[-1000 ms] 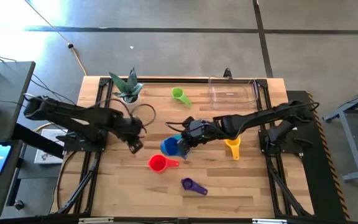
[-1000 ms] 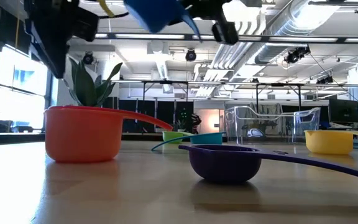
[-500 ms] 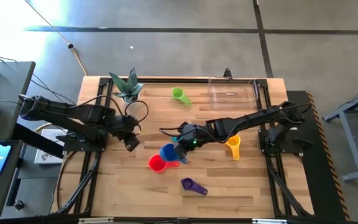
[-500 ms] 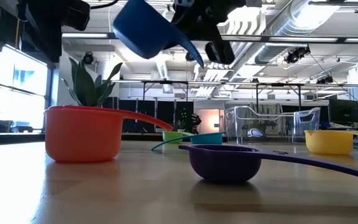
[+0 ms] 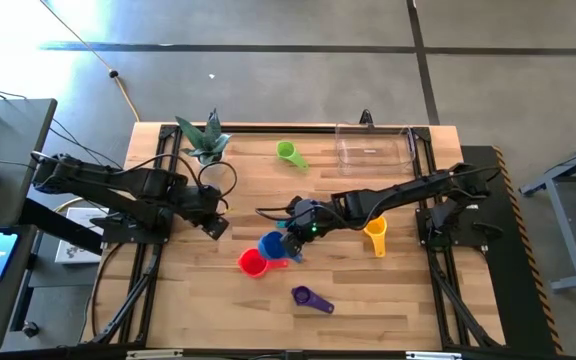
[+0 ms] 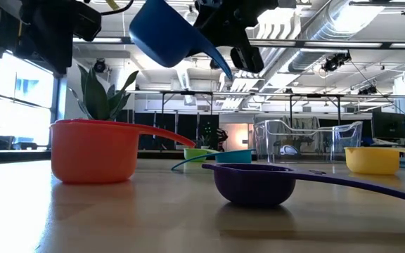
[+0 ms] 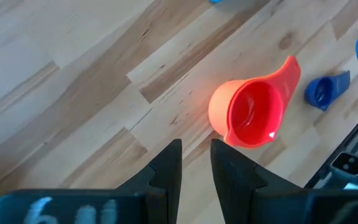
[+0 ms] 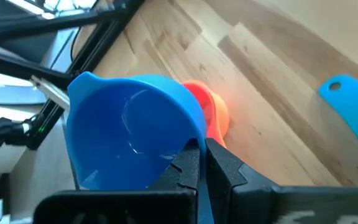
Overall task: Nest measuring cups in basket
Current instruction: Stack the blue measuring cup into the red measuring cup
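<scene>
Pale wood planks make up the table (image 5: 368,300), and at its far right edge stands the clear basket (image 5: 373,147), with no cup in it that I can make out. It lies well apart from the right gripper (image 5: 296,240), up and to the right of it in the high view, so the carry to come runs back along the right arm's own side; the left arm is the farther of the two from it.

The right gripper is clamped on the handle of the blue cup (image 6: 162,33), holding it clear of the table with the bowl tipped, its handle running back between the closed fingers. Directly beneath and just beside it sits the red cup (image 5: 254,263), upright, handle pointing towards the blue one. My judgement is that the blue cup hangs almost over the red bowl.

The left gripper (image 5: 215,226) waits at mid-left, fingers a little apart, holding nothing.

Smaller cups are scattered: yellow cup (image 5: 374,238), green cup (image 5: 289,153) near the basket, purple cup (image 5: 305,297) nearest the front.
</scene>
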Controlling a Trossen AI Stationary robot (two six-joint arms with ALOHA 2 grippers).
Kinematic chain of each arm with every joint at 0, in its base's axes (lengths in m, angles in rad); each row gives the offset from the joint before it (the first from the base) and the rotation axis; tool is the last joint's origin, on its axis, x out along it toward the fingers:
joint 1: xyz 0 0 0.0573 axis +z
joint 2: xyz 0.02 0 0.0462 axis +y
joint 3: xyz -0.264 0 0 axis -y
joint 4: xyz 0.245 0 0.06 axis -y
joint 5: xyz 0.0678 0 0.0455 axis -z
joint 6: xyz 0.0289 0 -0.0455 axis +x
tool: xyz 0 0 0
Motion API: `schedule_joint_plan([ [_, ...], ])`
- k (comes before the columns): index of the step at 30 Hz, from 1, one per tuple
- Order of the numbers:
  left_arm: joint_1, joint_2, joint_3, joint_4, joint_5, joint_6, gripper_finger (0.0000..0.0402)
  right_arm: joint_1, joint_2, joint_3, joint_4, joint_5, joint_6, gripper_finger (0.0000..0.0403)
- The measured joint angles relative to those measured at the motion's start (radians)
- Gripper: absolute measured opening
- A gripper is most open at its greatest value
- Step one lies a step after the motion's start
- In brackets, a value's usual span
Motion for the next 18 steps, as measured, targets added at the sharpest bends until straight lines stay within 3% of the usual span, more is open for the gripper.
schedule_joint_plan([
  [9, 0.004, 0.0, 0.0, 0.0, 0.0, -0.048, 0.0076, -0.002, 0.001, 0.063, 0.058, 0.014, -0.097, 0.0],
  [18, 0.004, 0.0, 0.0, -0.009, 0.0, -0.048, 0.0076, -0.024, 0.08, 0.258, -0.183, -0.006, -0.219, 0.0],
])
